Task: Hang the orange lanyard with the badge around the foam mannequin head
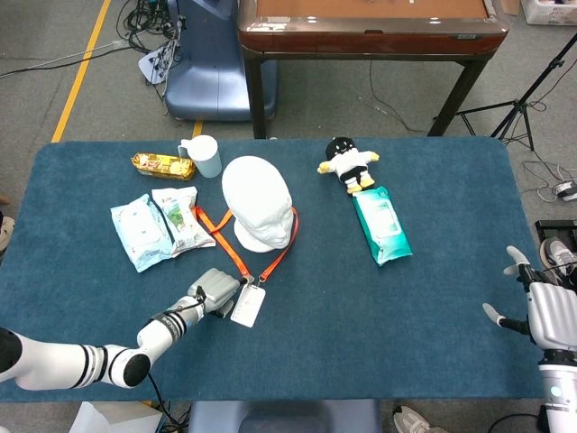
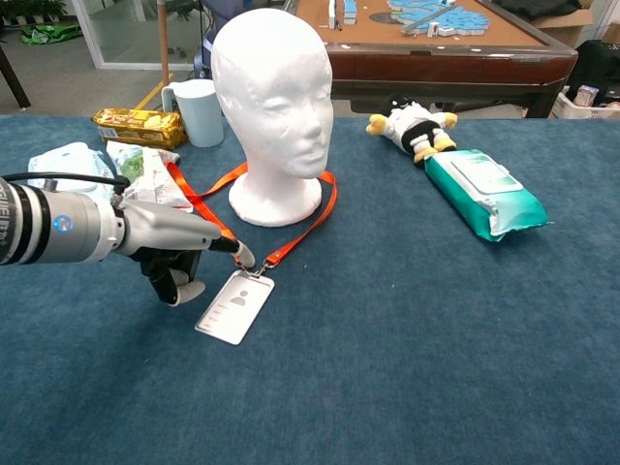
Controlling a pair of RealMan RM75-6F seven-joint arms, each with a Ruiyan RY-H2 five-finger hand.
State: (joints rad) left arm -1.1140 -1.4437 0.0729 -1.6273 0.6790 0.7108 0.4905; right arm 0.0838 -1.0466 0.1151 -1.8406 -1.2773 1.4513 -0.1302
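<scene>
The white foam mannequin head (image 1: pixel 260 215) (image 2: pixel 271 107) stands upright at the table's middle left. The orange lanyard (image 1: pixel 275 257) (image 2: pixel 302 230) lies on the cloth looped around the base of the mannequin head, both straps running to a clip in front of it. Its white badge (image 1: pixel 248 305) (image 2: pixel 235 306) lies flat below the clip. My left hand (image 1: pixel 215 293) (image 2: pixel 174 247) sits low on the table just left of the badge and pinches the lanyard at the clip. My right hand (image 1: pixel 541 311) hovers at the table's near right edge, fingers apart, holding nothing.
A pale mug (image 1: pixel 204 155) and a gold snack packet (image 1: pixel 162 164) stand behind the mannequin head. Two wipe packs (image 1: pixel 162 225) lie to its left. A plush penguin (image 1: pixel 347 164) and a teal wipe pack (image 1: pixel 380 224) lie to the right. A brown table (image 1: pixel 370 27) stands beyond.
</scene>
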